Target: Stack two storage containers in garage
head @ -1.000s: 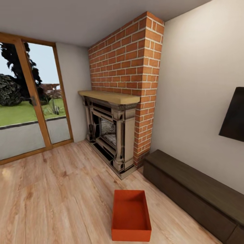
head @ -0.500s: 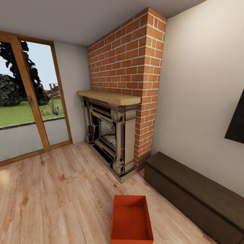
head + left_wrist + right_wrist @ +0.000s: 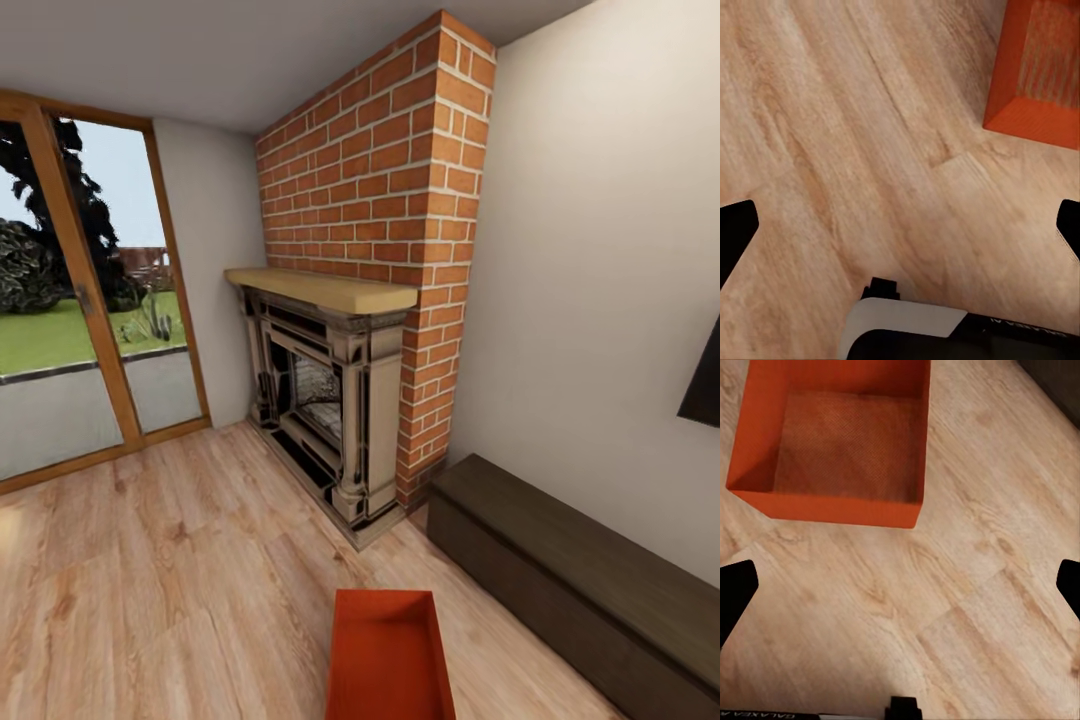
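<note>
— since the open orange-red rectangular bin (image 3: 388,655) sits on the light wood plank floor (image 3: 170,580) before the brick fireplace (image 3: 345,400), what might fail?

— with both my pincers spread wide and empty, i could nudge its thin wall.

— and the views?

— my right wrist sees inside it; my left catches one corner.

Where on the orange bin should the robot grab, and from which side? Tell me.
Probably by the thin upright walls of the storage container, coming from above: it sits open-top and empty on the wood floor, so the rims are exposed. One arm on each opposite long wall looks safest, both sets of fingers being open.
</note>
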Tool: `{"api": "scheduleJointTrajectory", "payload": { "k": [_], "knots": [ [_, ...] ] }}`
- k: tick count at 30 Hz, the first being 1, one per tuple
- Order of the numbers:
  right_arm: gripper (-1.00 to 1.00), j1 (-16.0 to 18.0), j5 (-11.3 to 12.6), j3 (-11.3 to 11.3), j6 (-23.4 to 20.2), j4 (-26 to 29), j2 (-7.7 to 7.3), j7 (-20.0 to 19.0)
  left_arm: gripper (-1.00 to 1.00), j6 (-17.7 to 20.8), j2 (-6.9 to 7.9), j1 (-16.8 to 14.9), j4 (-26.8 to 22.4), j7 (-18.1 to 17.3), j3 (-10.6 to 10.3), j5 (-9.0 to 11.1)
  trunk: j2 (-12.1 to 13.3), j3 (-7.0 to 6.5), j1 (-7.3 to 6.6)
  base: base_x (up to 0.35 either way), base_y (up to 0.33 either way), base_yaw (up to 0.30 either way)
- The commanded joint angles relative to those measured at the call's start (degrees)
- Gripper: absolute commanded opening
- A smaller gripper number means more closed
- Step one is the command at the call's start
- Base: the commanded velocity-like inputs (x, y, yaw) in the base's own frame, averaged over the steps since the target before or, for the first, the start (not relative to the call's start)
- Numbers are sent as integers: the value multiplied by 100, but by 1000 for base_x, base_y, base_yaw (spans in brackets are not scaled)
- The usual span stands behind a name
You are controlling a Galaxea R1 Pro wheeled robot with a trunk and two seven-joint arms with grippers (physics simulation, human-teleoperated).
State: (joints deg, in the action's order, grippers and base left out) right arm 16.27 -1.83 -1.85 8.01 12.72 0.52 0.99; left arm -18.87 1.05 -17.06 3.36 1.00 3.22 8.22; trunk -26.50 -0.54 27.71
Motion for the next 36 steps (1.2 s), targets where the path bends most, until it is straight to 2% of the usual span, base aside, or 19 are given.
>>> {"api": "scheduleJointTrajectory", "payload": {
  "k": [1, 10, 15, 25, 36],
  "knots": [
    [100, 1, -19, -17, 16, -7, 0, 9, 100, -38, 0, -8, 25, -3, 30, 4, -3, 1, 5, 321, 0, 0],
    [100, 7, -19, -17, 16, -7, 0, -1, 100, -39, 0, -8, 25, -3, 30, 4, -3, 1, 5, 321, 0, -172],
    [100, 6, -19, -17, 16, -7, 1, -2, 100, -45, 8, -8, 25, -3, 30, 4, -3, 1, 5, 108, 0, -187],
    [100, 4, -19, -17, 16, -7, 1, -2, 100, -47, 9, -8, 25, -3, 30, 4, -3, 1, 5, 42, -28, -12],
    [100, 1, -19, -17, 16, -7, 0, -2, 100, -45, 9, -8, 25, -3, 30, 4, -3, 1, 5, 244, -204, 0]
  ]
}}
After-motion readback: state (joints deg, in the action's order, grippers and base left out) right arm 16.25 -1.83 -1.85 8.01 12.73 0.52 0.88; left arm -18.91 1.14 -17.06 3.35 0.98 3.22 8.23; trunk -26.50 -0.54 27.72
